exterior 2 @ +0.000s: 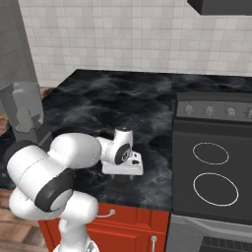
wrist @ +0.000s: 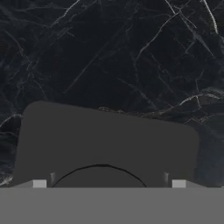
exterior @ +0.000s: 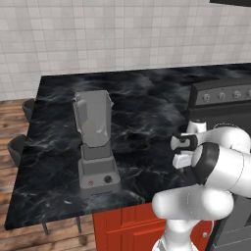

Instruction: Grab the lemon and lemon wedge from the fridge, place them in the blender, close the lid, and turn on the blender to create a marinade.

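Observation:
The grey blender (exterior: 95, 142) stands on the black marble counter (exterior: 142, 103), its translucent jug uncovered; it also shows at the left edge as blender (exterior 2: 23, 110). The lid (wrist: 105, 140), a dark grey square cap with a raised centre, lies flat on the counter near the stove. My gripper (wrist: 109, 183) hangs low right over it, open, with both fingertips above the lid, inside its outer edges. The same gripper (exterior: 182, 153) (exterior 2: 123, 176) is at the counter's front right. The lemon, the lemon wedge and the fridge are out of view.
A black stove (exterior 2: 211, 162) with a row of knobs (exterior 2: 209, 110) adjoins the counter on the right. Red cabinets (exterior: 122, 228) sit under the counter. Dark chairs (exterior: 17, 147) stand on the wooden floor to the left. A tiled wall backs the counter.

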Motion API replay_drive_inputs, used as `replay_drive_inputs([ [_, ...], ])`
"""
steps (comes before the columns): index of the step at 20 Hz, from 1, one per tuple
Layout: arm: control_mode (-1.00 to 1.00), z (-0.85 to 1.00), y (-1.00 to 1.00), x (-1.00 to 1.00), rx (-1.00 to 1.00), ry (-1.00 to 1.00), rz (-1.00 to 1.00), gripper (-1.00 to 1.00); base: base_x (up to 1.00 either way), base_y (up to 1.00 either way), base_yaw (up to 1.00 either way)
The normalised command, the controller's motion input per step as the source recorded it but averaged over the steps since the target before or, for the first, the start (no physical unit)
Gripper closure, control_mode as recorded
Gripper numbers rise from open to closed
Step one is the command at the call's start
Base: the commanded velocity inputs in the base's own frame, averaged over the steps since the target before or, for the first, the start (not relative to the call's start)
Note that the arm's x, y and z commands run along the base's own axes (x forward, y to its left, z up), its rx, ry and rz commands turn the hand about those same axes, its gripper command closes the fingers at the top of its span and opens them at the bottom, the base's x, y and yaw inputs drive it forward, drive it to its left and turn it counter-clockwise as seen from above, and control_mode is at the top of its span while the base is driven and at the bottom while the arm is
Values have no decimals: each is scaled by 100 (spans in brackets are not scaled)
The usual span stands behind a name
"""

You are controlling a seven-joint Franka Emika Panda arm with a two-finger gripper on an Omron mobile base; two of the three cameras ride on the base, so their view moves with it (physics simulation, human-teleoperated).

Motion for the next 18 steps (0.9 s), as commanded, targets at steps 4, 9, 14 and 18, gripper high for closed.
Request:
replay_drive_inputs([
  [4, -100, 62, 0, 0, 0, -5, 0, 100, 0, 0, 0],
  [9, -100, 91, 9, 0, 0, -9, 0, 100, 0, 0, 0],
  [14, -100, 100, 17, 0, 0, -7, 0, 100, 0, 0, 0],
  [18, -100, 100, 29, 0, 0, -5, -2, 100, 0, 0, 0],
])
